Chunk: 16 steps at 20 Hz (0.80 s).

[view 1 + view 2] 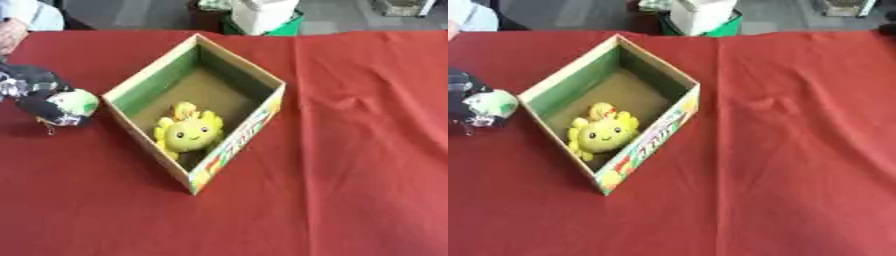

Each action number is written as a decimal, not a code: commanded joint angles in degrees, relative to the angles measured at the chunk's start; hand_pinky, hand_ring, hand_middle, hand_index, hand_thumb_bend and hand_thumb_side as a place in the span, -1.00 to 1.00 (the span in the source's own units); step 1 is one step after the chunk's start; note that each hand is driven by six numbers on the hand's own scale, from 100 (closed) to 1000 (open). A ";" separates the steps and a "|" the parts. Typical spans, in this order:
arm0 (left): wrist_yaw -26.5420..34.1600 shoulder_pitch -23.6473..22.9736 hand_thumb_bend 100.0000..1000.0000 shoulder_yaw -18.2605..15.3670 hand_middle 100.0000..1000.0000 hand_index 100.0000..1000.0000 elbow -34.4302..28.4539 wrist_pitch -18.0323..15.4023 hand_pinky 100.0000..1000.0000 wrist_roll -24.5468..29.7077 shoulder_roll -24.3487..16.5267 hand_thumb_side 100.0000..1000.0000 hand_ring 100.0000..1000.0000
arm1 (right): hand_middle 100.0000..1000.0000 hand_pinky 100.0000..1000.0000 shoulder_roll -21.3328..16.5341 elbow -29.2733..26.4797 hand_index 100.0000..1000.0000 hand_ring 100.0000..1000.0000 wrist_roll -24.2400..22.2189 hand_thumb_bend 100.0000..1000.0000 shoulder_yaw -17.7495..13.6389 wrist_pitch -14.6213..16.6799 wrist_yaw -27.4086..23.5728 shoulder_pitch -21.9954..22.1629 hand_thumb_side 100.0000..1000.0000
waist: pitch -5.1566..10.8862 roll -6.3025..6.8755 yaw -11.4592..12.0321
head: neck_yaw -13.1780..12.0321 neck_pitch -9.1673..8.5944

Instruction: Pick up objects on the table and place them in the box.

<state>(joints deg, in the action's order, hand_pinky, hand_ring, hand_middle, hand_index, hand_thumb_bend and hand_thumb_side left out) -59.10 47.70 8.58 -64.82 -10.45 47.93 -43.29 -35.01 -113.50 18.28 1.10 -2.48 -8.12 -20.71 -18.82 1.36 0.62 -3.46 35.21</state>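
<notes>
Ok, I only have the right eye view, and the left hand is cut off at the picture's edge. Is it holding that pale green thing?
Observer: Yes. The left eye view shows the whole left hand, with dark fingers curled round a green and white ball.
Operator: Is it over the box yet?
Observer: No. Here the forearm shows too, coming in from the left edge, and the ball is just outside the box, at its left corner.

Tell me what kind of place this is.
Probably a demo or lab tabletop, not a home: a red cloth covers the table, an open cardboard box holds a yellow axolotl plush, and bare floor shows behind.
</notes>
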 commanded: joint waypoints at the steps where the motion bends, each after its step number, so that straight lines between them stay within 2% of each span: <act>1: 0.81 0.62 0.52 -0.57 0.60 0.91 0.77 -0.02 0.36 1.07 -0.74 0.98 0.62 | 0.35 0.75 -0.98 -1.10 0.62 0.46 -0.29 -1.00 -0.27 0.01 0.40 -0.70 0.51 | 0.67 0.05 -0.14 | -0.30 -0.87; 6: 1.07 0.75 0.53 -0.88 0.60 0.90 1.36 0.32 0.35 0.93 -0.65 1.00 0.61 | 0.35 0.75 -0.84 -1.10 0.62 0.45 -0.45 -1.00 -0.22 -0.01 0.54 -0.54 0.50 | 0.38 0.06 -0.26 | -0.25 -0.86; 10: 0.37 0.79 0.26 -0.69 0.53 0.80 1.08 0.06 0.30 -0.33 -0.57 0.89 0.56 | 0.34 0.75 -0.64 -1.10 0.62 0.45 -0.55 -1.00 -0.21 -0.02 0.49 -0.57 0.50 | 0.27 0.07 -0.31 | -0.27 -0.84; 13: -0.29 0.75 0.28 -0.51 0.54 0.82 1.34 -0.29 0.31 -1.06 -0.42 0.87 0.57 | 0.34 0.75 -0.50 -1.10 0.61 0.45 -0.50 -1.00 -0.33 0.03 0.47 -0.61 0.50 | 0.19 0.07 -0.38 | -0.37 -1.00; 15: -0.66 0.75 0.21 -0.36 0.54 0.81 1.64 -0.58 0.31 -1.04 -0.33 0.84 0.57 | 0.34 0.75 -0.42 -1.10 0.61 0.45 -0.43 -1.00 -0.38 0.09 0.41 -0.63 0.50 | 0.11 0.06 -0.46 | -0.39 -1.14; 16: -0.96 0.76 0.10 -0.27 0.52 0.80 1.68 -0.72 0.30 -1.11 -0.30 0.78 0.56 | 0.34 0.75 -0.39 -1.10 0.61 0.45 -0.44 -1.00 -0.37 0.12 0.40 -0.62 0.50 | 0.06 0.05 -0.50 | -0.41 -1.20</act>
<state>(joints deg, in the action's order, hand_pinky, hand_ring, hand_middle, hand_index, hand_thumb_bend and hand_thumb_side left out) -59.58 48.26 7.93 -63.53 -10.91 46.76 -43.08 -34.53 -113.50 17.86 1.13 -2.51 -8.11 -20.72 -19.50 1.55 0.23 -3.68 34.66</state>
